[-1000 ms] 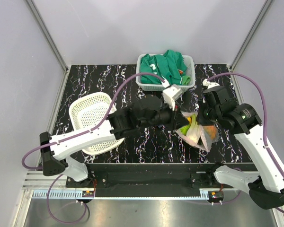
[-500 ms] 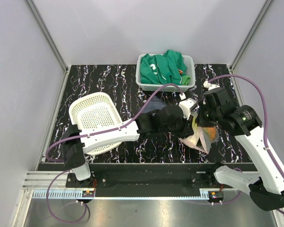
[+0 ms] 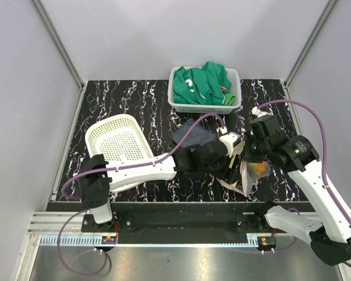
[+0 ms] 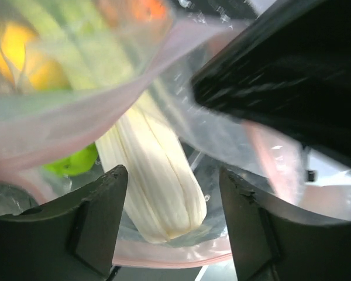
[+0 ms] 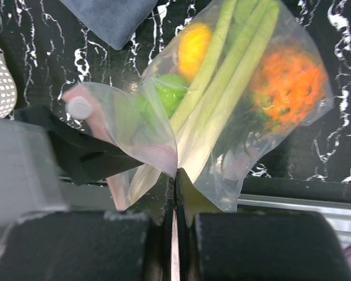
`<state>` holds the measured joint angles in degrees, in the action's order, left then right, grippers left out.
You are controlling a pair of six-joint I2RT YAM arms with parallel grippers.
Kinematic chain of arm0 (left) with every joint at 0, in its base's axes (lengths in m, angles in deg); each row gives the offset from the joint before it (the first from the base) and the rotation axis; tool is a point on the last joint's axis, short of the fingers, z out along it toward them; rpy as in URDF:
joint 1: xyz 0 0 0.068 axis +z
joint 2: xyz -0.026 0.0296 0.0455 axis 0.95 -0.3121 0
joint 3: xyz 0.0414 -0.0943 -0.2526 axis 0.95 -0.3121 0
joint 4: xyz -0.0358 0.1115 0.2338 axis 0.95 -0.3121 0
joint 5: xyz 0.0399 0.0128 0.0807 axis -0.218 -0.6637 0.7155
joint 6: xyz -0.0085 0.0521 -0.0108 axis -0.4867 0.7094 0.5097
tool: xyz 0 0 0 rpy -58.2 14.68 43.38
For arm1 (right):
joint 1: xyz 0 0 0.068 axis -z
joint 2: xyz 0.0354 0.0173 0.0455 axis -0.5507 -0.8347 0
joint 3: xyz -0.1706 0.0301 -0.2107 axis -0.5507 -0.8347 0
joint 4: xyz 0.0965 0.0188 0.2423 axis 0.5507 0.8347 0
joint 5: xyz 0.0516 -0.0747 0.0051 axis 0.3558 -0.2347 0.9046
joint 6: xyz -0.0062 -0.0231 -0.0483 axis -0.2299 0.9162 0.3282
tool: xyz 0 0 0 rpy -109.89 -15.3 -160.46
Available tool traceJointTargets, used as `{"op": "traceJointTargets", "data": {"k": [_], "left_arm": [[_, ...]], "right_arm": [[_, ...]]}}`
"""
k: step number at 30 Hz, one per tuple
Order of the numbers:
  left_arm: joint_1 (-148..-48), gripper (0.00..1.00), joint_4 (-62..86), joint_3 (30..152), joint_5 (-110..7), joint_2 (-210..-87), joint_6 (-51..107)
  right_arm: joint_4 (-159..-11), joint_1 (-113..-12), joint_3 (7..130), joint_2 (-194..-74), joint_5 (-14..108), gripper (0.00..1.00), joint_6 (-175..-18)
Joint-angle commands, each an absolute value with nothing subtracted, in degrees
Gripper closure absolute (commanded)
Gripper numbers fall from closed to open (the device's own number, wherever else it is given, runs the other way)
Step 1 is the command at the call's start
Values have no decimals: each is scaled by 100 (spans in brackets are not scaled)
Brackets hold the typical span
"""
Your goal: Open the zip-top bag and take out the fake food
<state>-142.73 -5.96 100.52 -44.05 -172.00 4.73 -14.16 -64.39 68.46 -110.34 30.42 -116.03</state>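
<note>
The zip-top bag (image 5: 222, 99) hangs above the table, its pink zip edge pinched in my shut right gripper (image 5: 175, 175). Through the clear plastic show the fake food: an orange pineapple (image 5: 286, 82), a pale green leek (image 5: 222, 88), a yellow piece (image 5: 194, 47) and a green round piece (image 5: 167, 93). My left gripper (image 4: 172, 172) is open at the bag's mouth, and the leek's white end (image 4: 158, 187) lies between its fingers without being gripped. The pink strip (image 4: 169, 254) runs below it. From above, the left gripper (image 3: 234, 158) meets the bag (image 3: 254, 172) beside the right gripper (image 3: 250, 153).
A grey basket with a green garment (image 3: 205, 88) stands at the back. A white basket (image 3: 120, 140) stands upright at the left. A dark grey-blue cloth (image 3: 193, 133) lies just behind the left arm. The table's front edge runs right below the bag.
My left arm has come down at the bag's mouth and its gripper has opened. The right gripper, still shut on the bag, has drawn it slightly nearer the front edge.
</note>
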Motion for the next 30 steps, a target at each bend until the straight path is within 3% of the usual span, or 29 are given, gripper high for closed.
{"op": "traceJointTargets", "data": {"k": [1, 3, 4, 13, 16, 21, 24, 28, 30], "left_arm": [[-14423, 29, -254, 9665, -4042, -17190, 355], [-14467, 25, -201, 9454, -3937, -17146, 329], [-14467, 17, -184, 9392, -3936, -17129, 294], [-14547, 17, -87, 9075, -3813, -17242, 232], [-14564, 23, -60, 9084, -3752, -17339, 232], [-14555, 46, -104, 9171, -3664, -17375, 363], [-14555, 50, -139, 9215, -3655, -17357, 399], [-14555, 76, -201, 9286, -3699, -17270, 434], [-14555, 84, -463, 9557, -3716, -17182, 539]], "right_arm": [[-1790, -6470, 6635, -10798, 3200, 100, -11919], [-1869, -6470, 6486, -10754, 3253, 100, -11962], [-1913, -6470, 6442, -10754, 3315, 100, -11971], [-2080, -6461, 6204, -10736, 3456, 100, -12033], [-2107, -6470, 6099, -10710, 3447, 100, -12033], [-2203, -6470, 5914, -10516, 3359, 100, -12033], [-2282, -6470, 5835, -10420, 3350, 100, -12015], [-2405, -6470, 5660, -10314, 3298, 100, -12007], [-2502, -6470, 5467, -10192, 3245, 100, -12015]]}}
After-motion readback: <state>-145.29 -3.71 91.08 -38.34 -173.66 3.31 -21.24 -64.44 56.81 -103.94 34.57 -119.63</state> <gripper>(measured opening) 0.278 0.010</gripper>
